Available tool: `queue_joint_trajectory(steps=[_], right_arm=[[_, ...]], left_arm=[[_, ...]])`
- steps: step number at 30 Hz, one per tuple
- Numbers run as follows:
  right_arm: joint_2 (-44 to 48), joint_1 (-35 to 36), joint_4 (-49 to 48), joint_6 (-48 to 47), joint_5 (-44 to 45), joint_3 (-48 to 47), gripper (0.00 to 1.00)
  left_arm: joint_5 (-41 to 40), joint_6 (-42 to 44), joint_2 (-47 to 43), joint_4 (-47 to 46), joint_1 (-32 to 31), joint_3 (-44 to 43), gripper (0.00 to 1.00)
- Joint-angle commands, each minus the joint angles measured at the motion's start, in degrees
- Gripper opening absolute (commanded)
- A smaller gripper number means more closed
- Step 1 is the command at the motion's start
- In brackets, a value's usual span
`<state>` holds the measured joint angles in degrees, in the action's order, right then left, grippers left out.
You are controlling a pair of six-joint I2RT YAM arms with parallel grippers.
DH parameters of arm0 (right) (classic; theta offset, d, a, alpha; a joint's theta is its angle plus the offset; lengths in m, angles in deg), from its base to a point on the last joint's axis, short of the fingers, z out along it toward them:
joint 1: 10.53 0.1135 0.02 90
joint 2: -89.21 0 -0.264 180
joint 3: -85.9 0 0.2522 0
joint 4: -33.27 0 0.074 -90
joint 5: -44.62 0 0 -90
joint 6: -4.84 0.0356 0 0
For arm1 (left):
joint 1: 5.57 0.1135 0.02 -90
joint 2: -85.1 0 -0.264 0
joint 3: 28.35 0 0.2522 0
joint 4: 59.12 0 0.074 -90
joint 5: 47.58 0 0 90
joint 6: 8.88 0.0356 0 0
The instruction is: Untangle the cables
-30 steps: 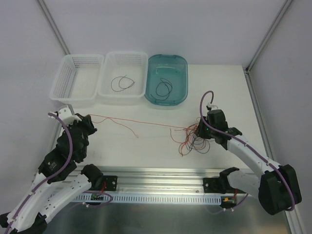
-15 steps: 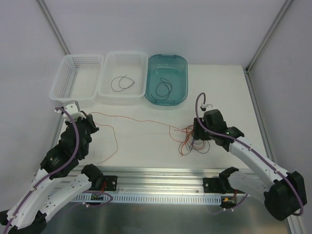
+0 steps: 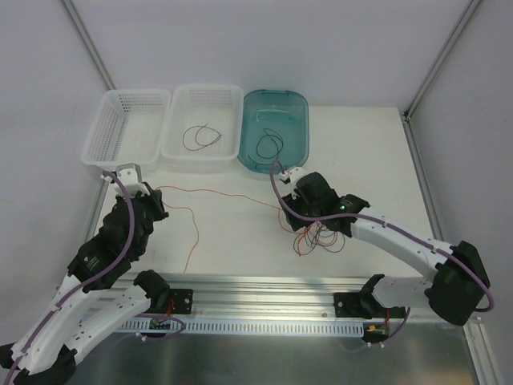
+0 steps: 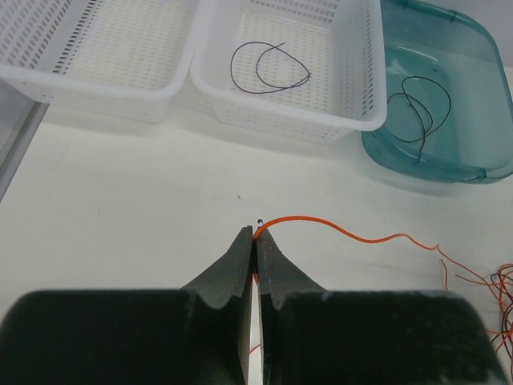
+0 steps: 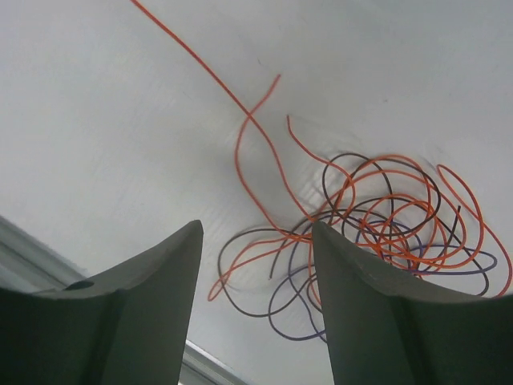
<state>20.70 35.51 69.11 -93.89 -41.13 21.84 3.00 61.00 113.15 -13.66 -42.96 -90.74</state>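
Note:
A tangle of thin red-orange and black cables [image 3: 322,234] lies right of the table's middle; in the right wrist view the tangle [image 5: 385,220] sits just beyond the fingers. One red-orange wire [image 3: 220,193] runs left from it to my left gripper [image 3: 155,198]. In the left wrist view the left gripper [image 4: 256,233] is shut on that wire [image 4: 345,231], which arcs out to the right. A slack tail [image 3: 192,237] droops toward the near edge. My right gripper [image 3: 296,215] hovers open at the tangle's upper left, and in its wrist view the right gripper [image 5: 256,228] holds nothing.
At the far left stand an empty white basket [image 3: 100,120], a second white basket [image 3: 172,146] holding a black wire [image 3: 200,136], and a teal tub [image 3: 303,108] holding a black wire [image 3: 268,146]. An aluminium rail [image 3: 264,286] runs along the near edge.
The right arm swung left from the tangle's right side to its upper left, and its jaws opened. The left gripper barely moved, and the red-orange wire went slack.

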Motion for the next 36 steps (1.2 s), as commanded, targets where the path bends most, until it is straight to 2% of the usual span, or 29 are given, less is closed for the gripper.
queue_joint_trajectory(steps=[1,8,12,14,15,18,21,22,24,25,28,31,33,35,36], right_arm=[[-7.66,0.1,-0.2,-4.54,5.06,-2.6,0.6],[-16.2,0.19,-5.21,-6.12,3.49,-3.84,0.57],[-19.37,0.1,-5.91,-6.21,3.66,-4.54,0.52],[-20.08,0.19,-6.0,-6.3,3.4,-4.45,0.4],[-20.0,0.1,-5.74,-6.21,3.22,-4.45,0.23],[-18.07,0.19,-4.16,-5.77,2.61,-4.89,0.01],[-14.91,0.19,-1.09,-5.07,1.99,-6.64,0.01],[-12.11,0.19,1.01,-4.81,1.82,-7.61,0.01],[-9.11,0.28,4.08,-3.84,1.55,-11.38,0.01],[-6.83,0.28,5.24,-3.49,1.55,-13.05,0.01],[-4.44,0.19,9.97,-2.17,2.51,-21.04,0.01],[-3.3,0.28,13.58,-0.68,3.92,-29.57,0.01],[-2.16,0.36,13.51,0.99,2.7,-33.17,0.01],[-0.06,0.54,11.5,2.48,0.51,-33.72,0.01],[0.74,0.54,8.09,3.1,-0.46,-33.46,0.01]], left_arm=[[0.4,0.87,-1.51,0.64,0.56,-2.0,0.0],[-0.83,0.52,-4.49,2.39,0.56,-2.79,0.0],[-1.62,0.7,-5.9,3.19,0.56,-3.41,0.0],[-1.71,0.78,-6.43,3.63,0.56,-3.5,0.0],[-1.63,0.7,-6.43,3.89,0.56,-3.41,0.0],[-1.1,0.17,-6.08,3.98,0.47,-2.54,0.0],[0.65,-1.06,-4.68,3.98,0.47,-1.48,0.0],[2.75,-1.41,-3.46,3.89,0.56,-1.22,0.08],[5.3,-2.81,-1.87,3.63,0.56,-0.78,0.16],[8.19,-3.08,-0.03,3.45,0.47,-0.77,0.24],[12.51,-3.26,2.52,1.79,0.47,-0.77,0.31],[19.45,-2.82,2.71,-1.11,0.47,0.1,0.45],[25.51,-2.03,2.18,-4.88,0.47,1.41,0.59],[29.55,-1.42,1.48,-8.83,0.47,2.47,0.67],[34.19,-1.15,1.3,-10.24,0.56,3.35,0.73]])
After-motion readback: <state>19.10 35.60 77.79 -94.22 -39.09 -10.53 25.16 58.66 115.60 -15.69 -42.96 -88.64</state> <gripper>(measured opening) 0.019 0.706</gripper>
